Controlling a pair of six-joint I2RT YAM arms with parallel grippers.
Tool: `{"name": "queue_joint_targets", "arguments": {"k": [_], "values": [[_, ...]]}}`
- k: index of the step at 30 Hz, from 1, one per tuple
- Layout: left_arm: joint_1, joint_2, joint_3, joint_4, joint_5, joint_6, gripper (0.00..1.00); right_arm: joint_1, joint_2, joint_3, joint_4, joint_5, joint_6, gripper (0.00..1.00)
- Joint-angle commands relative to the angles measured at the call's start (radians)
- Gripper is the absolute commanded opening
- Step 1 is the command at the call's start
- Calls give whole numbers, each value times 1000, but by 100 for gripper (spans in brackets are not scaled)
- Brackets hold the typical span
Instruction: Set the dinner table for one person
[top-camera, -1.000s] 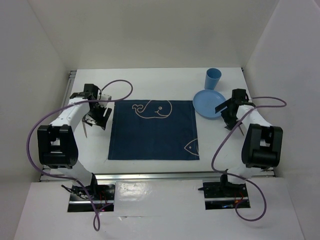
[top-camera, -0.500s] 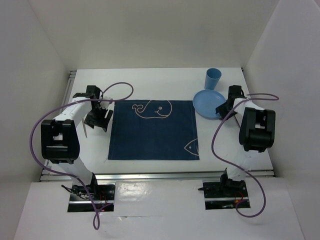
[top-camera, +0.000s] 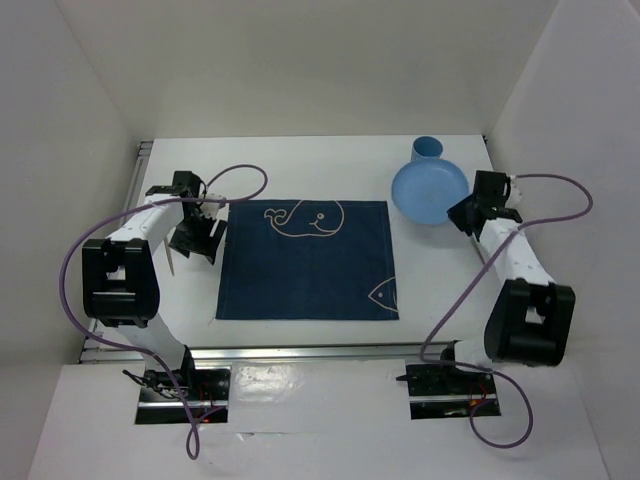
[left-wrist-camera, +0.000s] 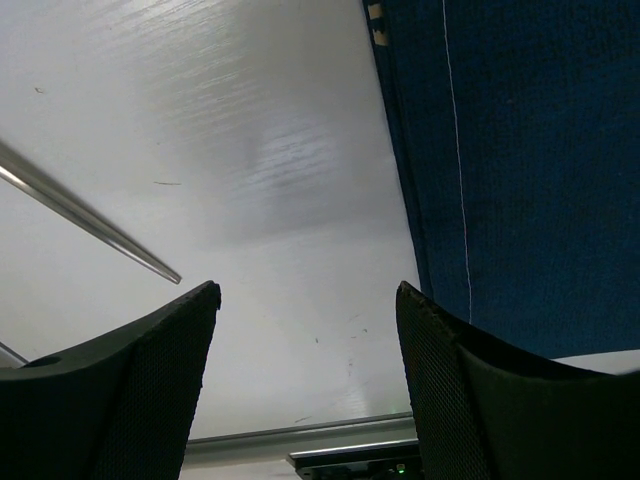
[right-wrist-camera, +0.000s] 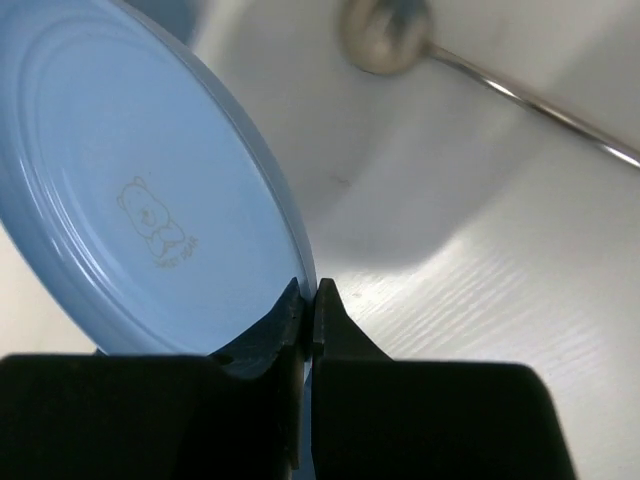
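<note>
On the white dinner table (top-camera: 300, 165) lies a navy placemat (top-camera: 305, 260) with whale and fish outlines. My right gripper (top-camera: 460, 212) is shut on the right rim of a light blue plate (top-camera: 428, 190), which is tilted up off the table. In the right wrist view the plate (right-wrist-camera: 130, 200) shows a small bear print, and the gripper (right-wrist-camera: 308, 292) pinches its edge. A blue cup (top-camera: 428, 150) stands just behind the plate, partly covered by it. My left gripper (top-camera: 195, 240) hangs open over bare table (left-wrist-camera: 250, 150) left of the placemat (left-wrist-camera: 520, 150), holding nothing (left-wrist-camera: 308, 292).
A thin metal utensil (top-camera: 170, 262) lies left of the left gripper; its handle (left-wrist-camera: 90, 225) crosses the left wrist view. A metal spoon (right-wrist-camera: 385, 35) lies on the table to the right of the plate. White walls enclose the table on three sides.
My right gripper moved to the plate's rim, shut on it and raised it, tilted, toward the cup. The left arm has barely moved and stays open.
</note>
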Motion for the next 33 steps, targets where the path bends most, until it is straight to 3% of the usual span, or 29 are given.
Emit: {"name": "queue_joint_targets", "arguments": {"k": [1,5,6,10,14,17,21,33], "values": [[1,-25,27,-10,40,1,78,25,-162,10,70,-120,-177,0],[1,-34,36,-19,51,-8,78,187,-165,10,33,-311,-302,0],[1,-34,36,-20,51,-8,78,292,-148,10,33,-331,-323,0],[1,-43,36,-20,51,-8,78,512,-16,10,10,-317,-357,0],[1,-54,36,-20,51,-8,78,537,82,-22,100,-489,-366,0],[1,-54,36,-20,51,-8,78,584,150,-10,99,-423,-366,0],[1,-54,27,-20,51,-8,78,617,223,-22,160,-445,-298,0],[1,-72,27,-29,30,-8,78,700,319,19,170,-296,-274,0]]}}
